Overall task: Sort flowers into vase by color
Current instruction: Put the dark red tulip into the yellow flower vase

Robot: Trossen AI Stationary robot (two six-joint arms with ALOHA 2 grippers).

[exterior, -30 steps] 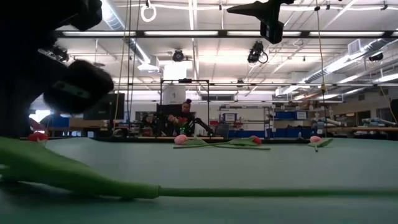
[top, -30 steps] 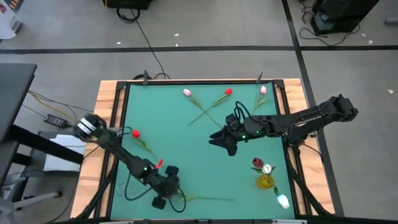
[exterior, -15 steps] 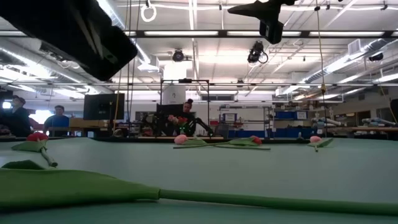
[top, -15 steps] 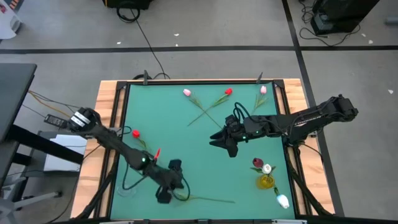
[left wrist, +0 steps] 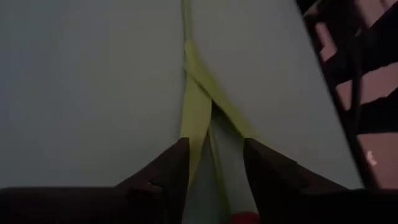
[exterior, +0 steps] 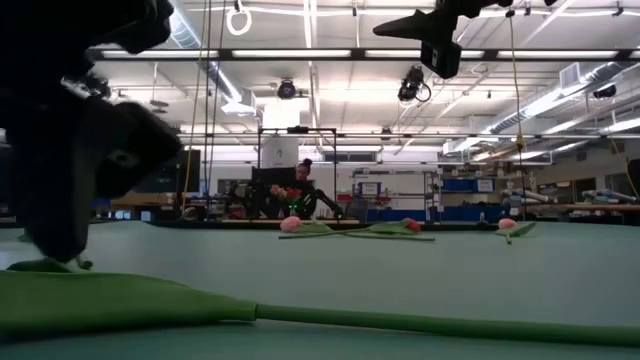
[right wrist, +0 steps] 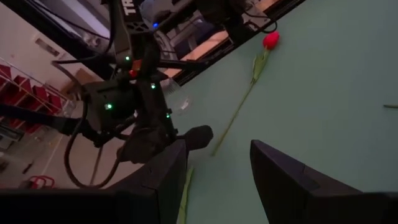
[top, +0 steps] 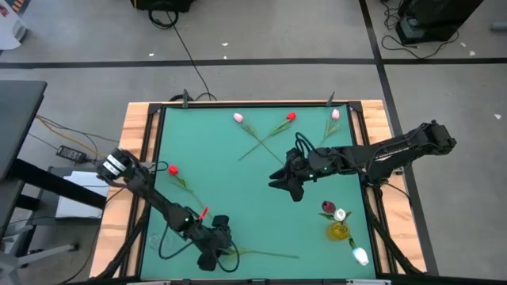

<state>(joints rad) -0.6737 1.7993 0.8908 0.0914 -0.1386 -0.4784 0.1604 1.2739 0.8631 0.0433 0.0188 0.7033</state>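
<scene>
A flower with a red bud (left wrist: 242, 218), green stem and leaves (left wrist: 198, 106) lies flat on the green table near its front edge (top: 265, 254). My left gripper (top: 212, 255) is low over its head end, open, with one finger on each side of the stem (left wrist: 216, 143). My right gripper (top: 281, 180) hangs open and empty above the table's middle (right wrist: 217, 149). A glass vase (top: 339, 229) at the near right holds a maroon and a white flower. Two pink flowers (top: 238, 118) (top: 335, 114) and two more red ones (top: 291, 117) (top: 172, 169) lie on the table. My left gripper comes from above with its fingers astride the stem, just behind the bud. One leaf (left wrist: 194, 140) runs along the inner side of one finger (left wrist: 177, 165). Whether that finger touches it, I cannot tell. The flower lies on the table.
A white flower (top: 360, 256) lies at the near right corner, beside the vase. Wooden rails (top: 135, 158) frame the table. Cables trail off the left side. Bare green surface (top: 238, 198) lies between the two arms.
My left gripper rose off the flower and swung a little toward the far edge, then came back down near the front edge over the flower's head end. The flower's leafy end, held up a second ago, now lies flat on the table.
</scene>
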